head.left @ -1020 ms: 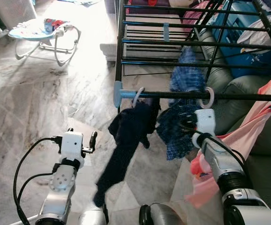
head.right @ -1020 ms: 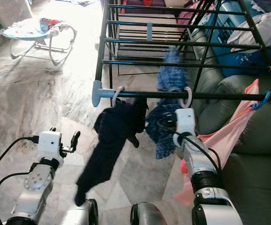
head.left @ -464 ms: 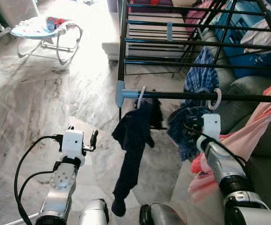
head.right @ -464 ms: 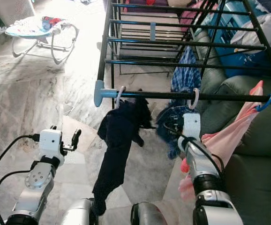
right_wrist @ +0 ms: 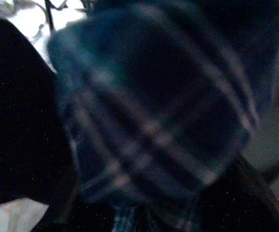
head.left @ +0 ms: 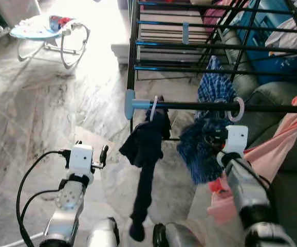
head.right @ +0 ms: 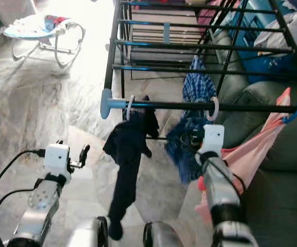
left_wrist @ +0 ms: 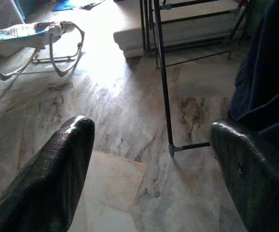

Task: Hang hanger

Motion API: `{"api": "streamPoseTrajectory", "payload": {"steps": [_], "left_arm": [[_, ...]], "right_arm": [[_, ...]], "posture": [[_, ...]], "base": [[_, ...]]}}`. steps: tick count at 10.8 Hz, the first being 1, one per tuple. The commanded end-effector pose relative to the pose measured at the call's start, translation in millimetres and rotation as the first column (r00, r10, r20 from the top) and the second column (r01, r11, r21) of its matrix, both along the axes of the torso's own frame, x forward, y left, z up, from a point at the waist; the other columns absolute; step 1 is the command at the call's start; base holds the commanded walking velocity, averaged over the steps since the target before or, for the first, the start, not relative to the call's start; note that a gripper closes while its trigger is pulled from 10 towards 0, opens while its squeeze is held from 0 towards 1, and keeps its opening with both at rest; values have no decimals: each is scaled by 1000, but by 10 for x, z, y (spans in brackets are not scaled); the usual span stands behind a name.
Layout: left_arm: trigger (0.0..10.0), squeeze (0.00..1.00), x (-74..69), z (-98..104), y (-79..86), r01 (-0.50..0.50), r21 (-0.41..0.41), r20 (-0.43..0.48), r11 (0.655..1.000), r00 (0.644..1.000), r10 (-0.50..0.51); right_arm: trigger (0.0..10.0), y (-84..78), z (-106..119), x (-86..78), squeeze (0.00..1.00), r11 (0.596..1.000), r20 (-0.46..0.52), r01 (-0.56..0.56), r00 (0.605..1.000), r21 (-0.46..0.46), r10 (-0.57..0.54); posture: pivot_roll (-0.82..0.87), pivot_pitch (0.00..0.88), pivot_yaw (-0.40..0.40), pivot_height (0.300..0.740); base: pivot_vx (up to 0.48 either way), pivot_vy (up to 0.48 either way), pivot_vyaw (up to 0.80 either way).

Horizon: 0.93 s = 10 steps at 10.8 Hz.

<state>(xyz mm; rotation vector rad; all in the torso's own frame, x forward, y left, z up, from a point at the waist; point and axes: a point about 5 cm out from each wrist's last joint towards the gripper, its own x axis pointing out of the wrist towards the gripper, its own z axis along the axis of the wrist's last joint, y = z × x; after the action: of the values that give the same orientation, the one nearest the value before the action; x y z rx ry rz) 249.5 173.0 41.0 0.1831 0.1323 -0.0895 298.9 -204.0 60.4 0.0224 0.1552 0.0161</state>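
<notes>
My left end effector (head.left: 103, 153) hangs low over the marble floor (head.left: 40, 103), clear of all garments. Its two black fingers (left_wrist: 57, 174) stand wide apart, released and holding nothing. A baby bouncer (head.left: 48, 32) sits on the floor well beyond it.

The black drying rack (head.left: 189, 46) stands ahead. Its nearest rail (head.left: 200, 106) ends in a pale blue cap (head.left: 129, 104). Just beside that cap, a white hanger hook (head.left: 153, 107) sits over the rail, with a dark navy garment (head.left: 145, 154) hanging below it.

Further right, a second white hanger hook (head.left: 236, 109) is looped over the same rail and carries a blue plaid garment (head.left: 205, 134). My right end effector (head.left: 210, 140) is pressed against this plaid fabric directly below the hook. The fabric covers the fingers, so I cannot tell whether they are clenched or released. The right wrist view is blurred, showing plaid cloth at close range.

A pink garment (head.left: 272, 154) hangs at far right, over a dark green sofa (head.left: 287, 164).
</notes>
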Motion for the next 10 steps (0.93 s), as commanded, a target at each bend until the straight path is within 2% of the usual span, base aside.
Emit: {"api": "streamPoseTrajectory", "payload": {"steps": [1,3,4,5,7,10], "left_arm": [[10000,0,-11,5,-28,18,19,-1,1000,1000,-18],[10000,0,-29,11,-55,26,18,6,999,1000,-27],[10000,0,-34,21,-61,27,17,12,999,1000,-27],[10000,0,-45,20,-53,13,21,15,1000,1000,-14],[10000,0,-57,9,-52,11,26,11,1000,1000,-11],[10000,0,-31,7,-93,25,16,11,1000,1000,-26]], "right_arm": [[10000,47,54,-28,1000,1000,53,-5,999,-3,5],[10000,171,-9,-185,1000,1000,79,8,997,-20,-6],[10000,161,-21,-219,1000,999,91,45,995,-13,-44],[10000,113,13,-250,1000,995,123,72,990,-72,-63],[10000,7,110,-277,1000,989,184,130,976,-73,-115],[10000,6,249,-296,1000,981,228,137,968,-140,-103]], "posture": [[-1,155,-39,740],[-6,170,-36,740],[-2,175,-35,740],[-5,179,-34,740],[-10,183,-32,740],[-21,177,-31,740]], "base": [[0,0,0],[0,0,0],[0,0,0],[0,0,0],[0,0,0],[0,0,0]]}}
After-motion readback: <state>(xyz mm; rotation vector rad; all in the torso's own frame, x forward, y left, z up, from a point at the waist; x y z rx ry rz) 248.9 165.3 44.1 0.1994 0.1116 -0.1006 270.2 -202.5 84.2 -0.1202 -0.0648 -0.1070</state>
